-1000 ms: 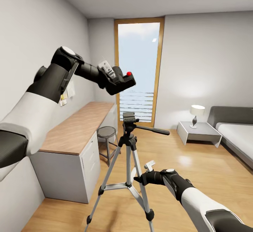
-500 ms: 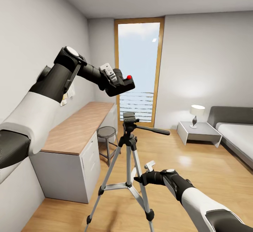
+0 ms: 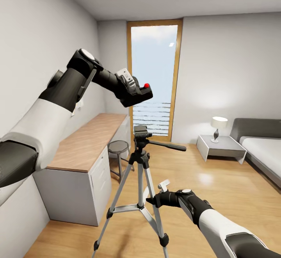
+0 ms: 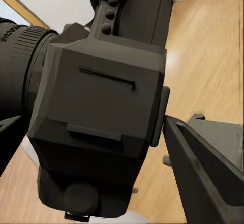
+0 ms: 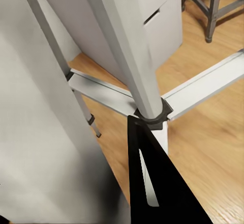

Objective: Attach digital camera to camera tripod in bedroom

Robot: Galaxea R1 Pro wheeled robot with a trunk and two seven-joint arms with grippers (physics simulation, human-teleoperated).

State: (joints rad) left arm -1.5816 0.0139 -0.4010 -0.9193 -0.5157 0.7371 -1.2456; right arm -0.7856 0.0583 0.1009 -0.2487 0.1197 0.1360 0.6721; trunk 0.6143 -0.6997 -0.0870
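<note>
Grey walls (image 3: pixel 230 66), plank floor (image 3: pixel 218 187), tall wood-framed window (image 3: pixel 153 78), desk (image 3: pixel 84 142), stool (image 3: pixel 118 147), nightstand lamp (image 3: pixel 218 127), bed (image 3: pixel 263 150).

No text, label, brand, number or sign can be read in these pictures, except letters ending in "CUS" on the camera's lens barrel. The camera (image 4: pixel 96 107) has black faces and a red button. Some papers (image 3: pixel 80 102) hang on the wall above the counter (image 3: pixel 84 142), too small to read.

So the chunky black digital camera (image 3: pixel 136 92) with a red round button on top is up in the air, tilted, above and a bit left of the tripod's head. The tall tripod (image 3: pixel 139 180) with thin silver legs and black joints stands upright on the light wood floor, pan handle pointing right.
</note>
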